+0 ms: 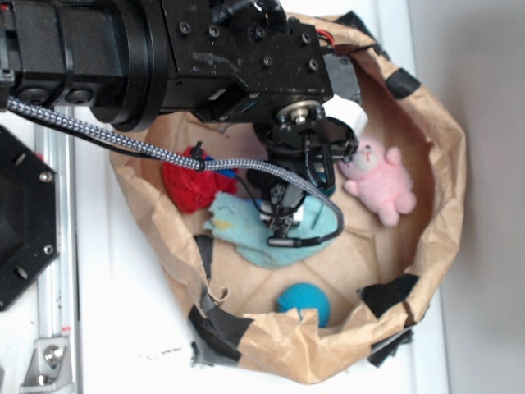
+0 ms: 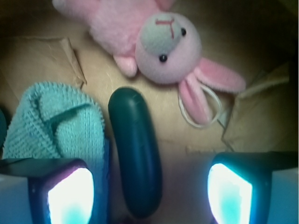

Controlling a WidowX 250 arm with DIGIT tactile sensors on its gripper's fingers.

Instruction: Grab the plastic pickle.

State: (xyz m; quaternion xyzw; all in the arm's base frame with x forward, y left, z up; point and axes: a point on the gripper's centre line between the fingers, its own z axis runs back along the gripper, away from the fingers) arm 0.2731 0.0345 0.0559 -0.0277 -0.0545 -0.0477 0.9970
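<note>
Hovering over the paper bag (image 1: pixel 435 123), the gripper (image 2: pixel 149 191) hangs with jaws spread wide, nothing between the pads yet. Wrist view: plastic pickle (image 2: pixel 135 154) lies flat on the bag floor, long axis running away from the camera, sitting between the two fingertips (image 2: pixel 70 193) but nearer the left one. Likely aligned this way so the jaws can close across its narrow width. Teal cloth (image 2: pixel 56 123) touches or just borders the pickle's left side; a closing finger could snag it. Pink bunny (image 2: pixel 163 46) lies beyond the pickle's far end, near but apart. Exterior view: arm hides the pickle. Red yarn thing (image 1: pixel 193 185) toward the bag's left edge, blue ball (image 1: pixel 305 300) toward the bottom edge. Descent not finished, by my read.
</note>
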